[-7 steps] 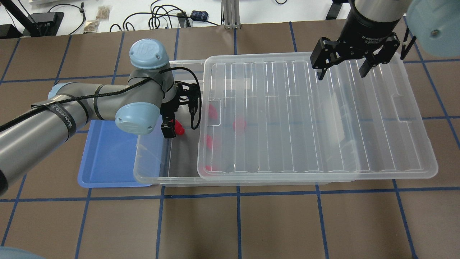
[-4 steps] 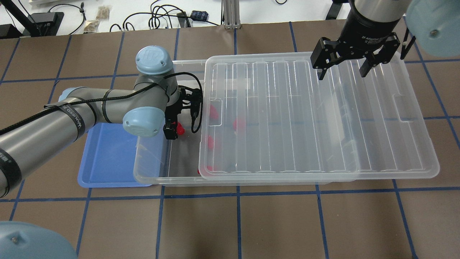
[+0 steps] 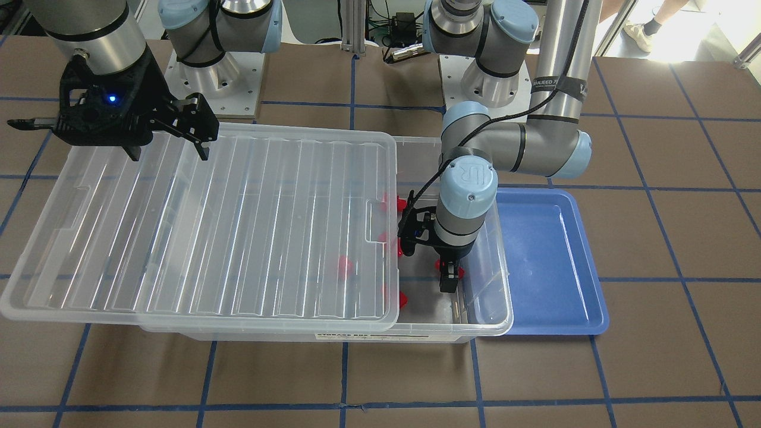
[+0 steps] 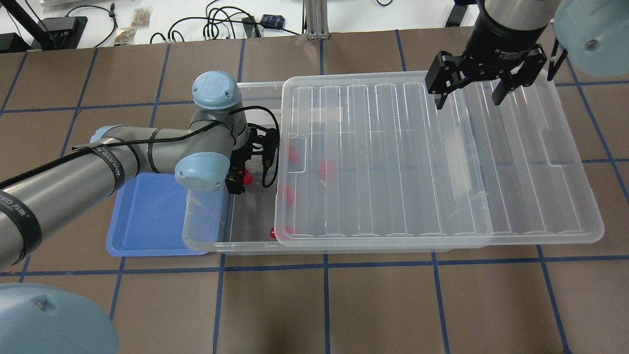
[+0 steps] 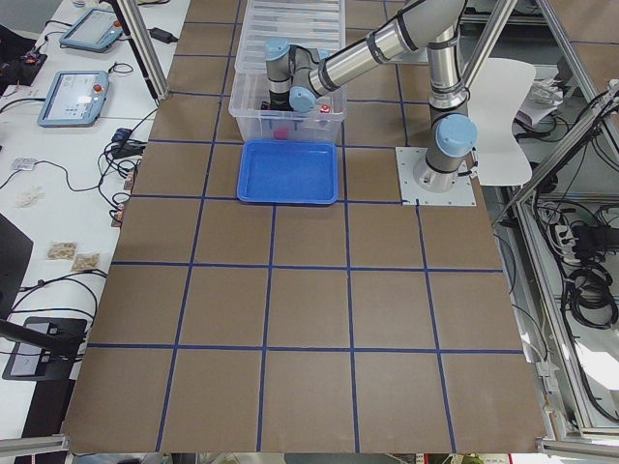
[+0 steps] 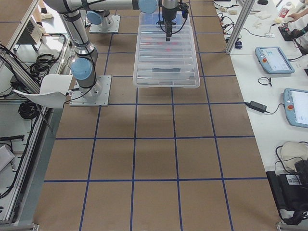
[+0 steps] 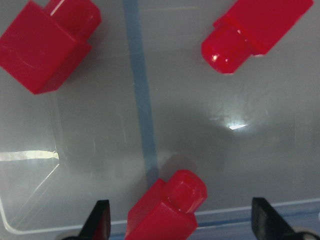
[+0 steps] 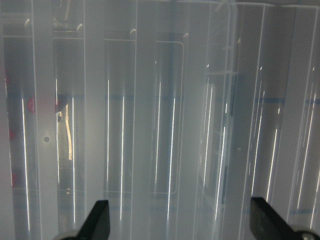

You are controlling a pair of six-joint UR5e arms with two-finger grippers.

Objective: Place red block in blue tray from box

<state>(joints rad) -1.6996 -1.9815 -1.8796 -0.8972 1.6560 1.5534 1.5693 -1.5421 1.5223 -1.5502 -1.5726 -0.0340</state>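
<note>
Red block (image 7: pixel 167 210) on box (image 3: pixel 428 333) floor, bottom centre of left wrist view, between jaws of left gripper (image 7: pixel 181 220); jaws spread, clear of it. Right gripper (image 4: pixel 467 102) spread over lid (image 4: pixel 393 162), upper right of overhead view.

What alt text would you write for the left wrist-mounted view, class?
A red block lies between the fingers of the open left gripper, on the clear box floor. Two more red blocks lie beyond, upper left and upper right.
</note>
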